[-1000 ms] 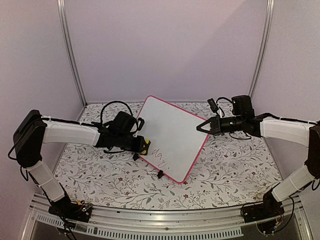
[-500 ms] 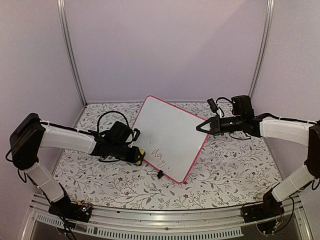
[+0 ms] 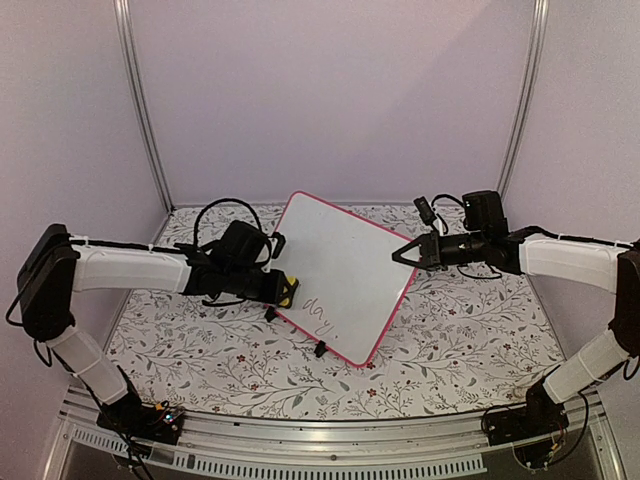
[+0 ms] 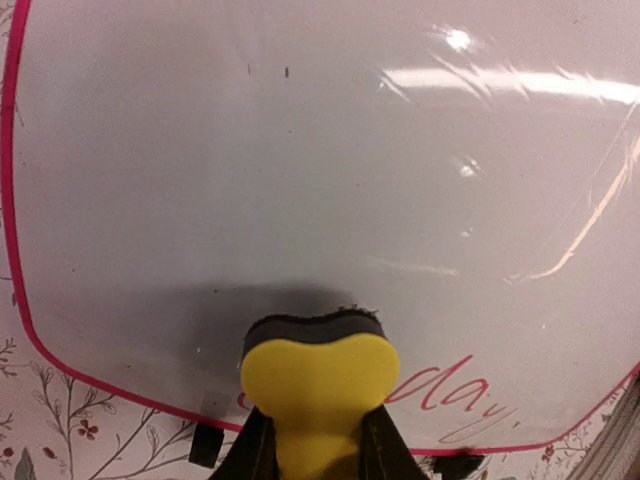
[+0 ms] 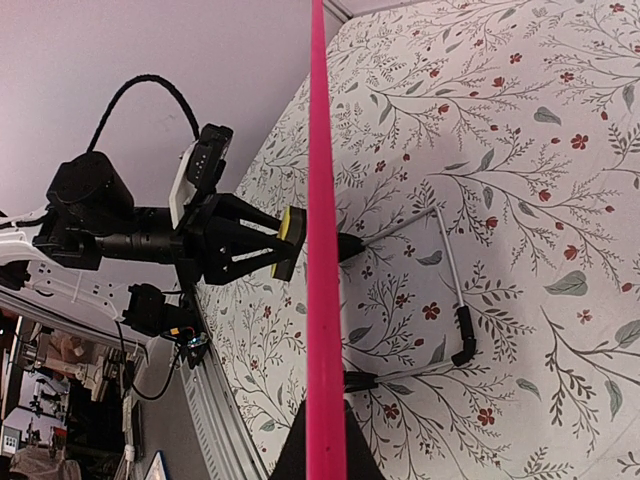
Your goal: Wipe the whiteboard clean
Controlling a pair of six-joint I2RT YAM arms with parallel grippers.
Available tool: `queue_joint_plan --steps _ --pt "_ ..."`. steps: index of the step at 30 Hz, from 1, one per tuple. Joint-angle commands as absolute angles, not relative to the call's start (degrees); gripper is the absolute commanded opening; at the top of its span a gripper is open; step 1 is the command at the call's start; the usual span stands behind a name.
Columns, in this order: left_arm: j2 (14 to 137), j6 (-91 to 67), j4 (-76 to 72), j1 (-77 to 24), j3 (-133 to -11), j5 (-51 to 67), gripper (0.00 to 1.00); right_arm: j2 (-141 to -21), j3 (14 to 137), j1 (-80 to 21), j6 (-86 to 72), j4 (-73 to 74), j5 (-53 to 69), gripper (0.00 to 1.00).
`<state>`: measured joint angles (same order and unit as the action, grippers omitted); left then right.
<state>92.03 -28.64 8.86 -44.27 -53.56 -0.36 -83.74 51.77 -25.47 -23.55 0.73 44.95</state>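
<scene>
The whiteboard stands tilted on the table, a glossy white board in a thin pink frame, with red handwriting near its lower edge. My left gripper is shut on a yellow eraser. The eraser's black felt lies against the board's face, just left of the writing. My right gripper is shut on the board's right edge. In the right wrist view that edge shows as a pink line running between the fingers of the right gripper.
Two black clip feet hold the board on the floral tablecloth. Behind the board a wire stand rests on the cloth. Lilac walls and metal posts enclose the back and sides.
The left gripper with the eraser dipped down and left to the board's lower edge, then came back up beside the writing. The right gripper and the board have not moved.
</scene>
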Motion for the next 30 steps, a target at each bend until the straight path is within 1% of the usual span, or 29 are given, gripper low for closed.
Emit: queue_joint_plan --steps 1,5,8,20,30 --pt "95.8 -27.5 8.3 -45.1 -56.5 0.6 0.00 -85.8 50.3 -27.1 -22.8 6.1 44.3 0.00" --pt "98.7 -28.0 7.4 -45.3 -56.5 2.2 0.00 -85.7 50.3 -27.1 -22.8 6.2 44.3 0.00" --pt "98.6 -28.6 7.5 -45.4 -54.8 2.1 0.00 -85.7 50.3 -27.1 -22.7 6.2 44.3 0.00" --pt "90.8 -30.2 8.2 -45.3 -44.9 0.4 0.00 -86.5 50.7 -27.1 -22.8 6.1 44.1 0.00" --pt "85.7 -29.4 9.1 -45.2 -49.0 -5.6 0.00 -86.1 50.6 -27.2 -22.7 6.6 43.8 0.00"
